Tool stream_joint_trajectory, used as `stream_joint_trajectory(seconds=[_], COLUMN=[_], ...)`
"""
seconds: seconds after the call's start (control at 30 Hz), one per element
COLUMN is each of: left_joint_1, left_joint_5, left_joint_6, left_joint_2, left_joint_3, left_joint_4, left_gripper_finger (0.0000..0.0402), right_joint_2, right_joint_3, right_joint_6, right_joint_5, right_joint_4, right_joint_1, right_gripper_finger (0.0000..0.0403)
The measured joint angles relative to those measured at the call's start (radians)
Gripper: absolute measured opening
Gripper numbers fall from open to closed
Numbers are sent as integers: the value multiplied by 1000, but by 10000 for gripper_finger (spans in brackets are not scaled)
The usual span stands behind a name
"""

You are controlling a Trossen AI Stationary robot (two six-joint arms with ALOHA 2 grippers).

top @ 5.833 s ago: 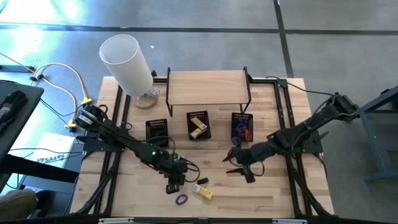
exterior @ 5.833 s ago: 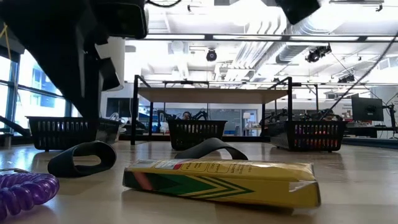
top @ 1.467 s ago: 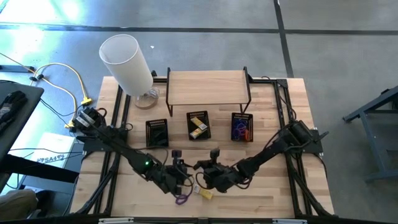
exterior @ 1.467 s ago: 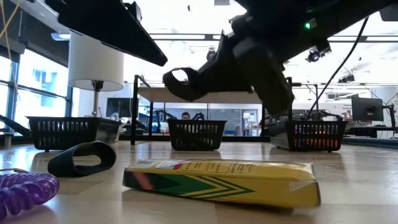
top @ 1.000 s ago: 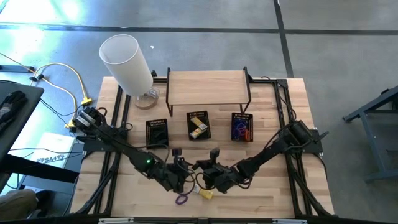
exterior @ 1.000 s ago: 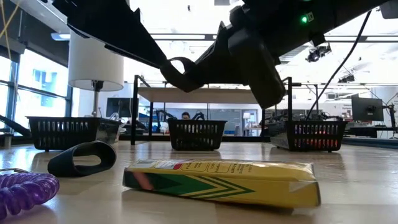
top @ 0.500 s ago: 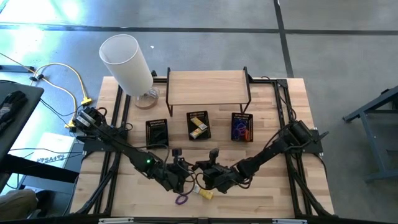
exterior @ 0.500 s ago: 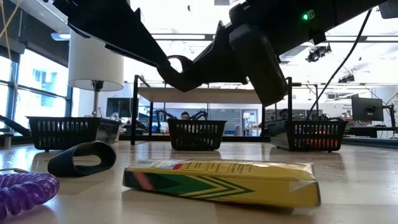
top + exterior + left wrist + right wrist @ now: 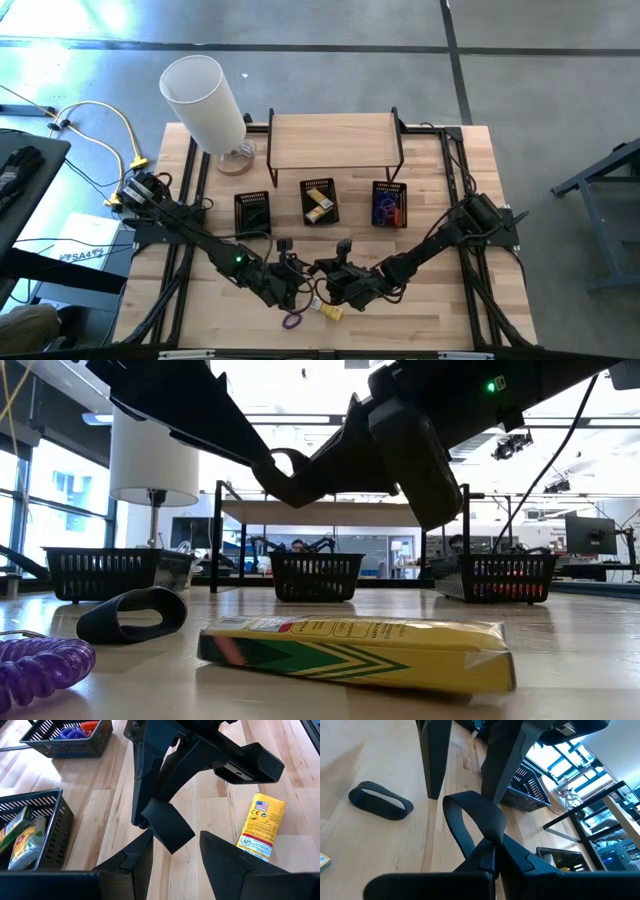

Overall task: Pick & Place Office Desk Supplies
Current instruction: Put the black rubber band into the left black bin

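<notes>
A black band loop (image 9: 470, 810) hangs in the air above the table's near middle, with my right gripper (image 9: 492, 851) shut on it. My left gripper (image 9: 175, 837) stands open, facing it, one finger on each side of the loop's free end (image 9: 167, 827); whether a finger touches the loop I cannot tell. Both grippers meet near the front centre (image 9: 308, 284). On the table below lie a yellow box (image 9: 355, 652), a purple coil (image 9: 40, 663) and a second black loop (image 9: 132, 613). My right gripper pinches the black loop between its two fingers at one end, where the band's two sides come together (image 9: 487, 839). The fingers come from the table's right, roughly level. The loop sticks out beyond the fingertips toward my left gripper, lifted clear of the table (image 9: 285, 466).
Three small black baskets (image 9: 252, 212) (image 9: 319, 202) (image 9: 389, 204) stand in a row in front of a wooden shelf (image 9: 335, 140). A tall white cylinder lamp (image 9: 205, 98) stands at the far left. Bare wood lies at the near right (image 9: 450, 310).
My right gripper has closed on the black loop and lifted it off the table, bringing its free end in between my left gripper's fingers. The other things on the table have stayed where they were.
</notes>
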Motion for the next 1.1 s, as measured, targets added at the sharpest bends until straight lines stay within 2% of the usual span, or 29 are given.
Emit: stream_joint_trajectory(seconds=[0.8,0.93,1.1], left_joint_1=[14,26,35], left_joint_5=[-4,-6,-6], left_joint_6=[1,1,1], left_joint_2=[0,9,39], left_joint_3=[0,0,0], left_joint_4=[0,0,-1], left_gripper_finger=[152,131,81], right_joint_2=[0,0,0], right_joint_3=[0,0,0], right_joint_6=[-30,-31,-34], right_joint_5=[4,5,11], right_joint_4=[14,14,13], right_joint_1=[-10,-14,-16], right_gripper_finger=[3,3,3])
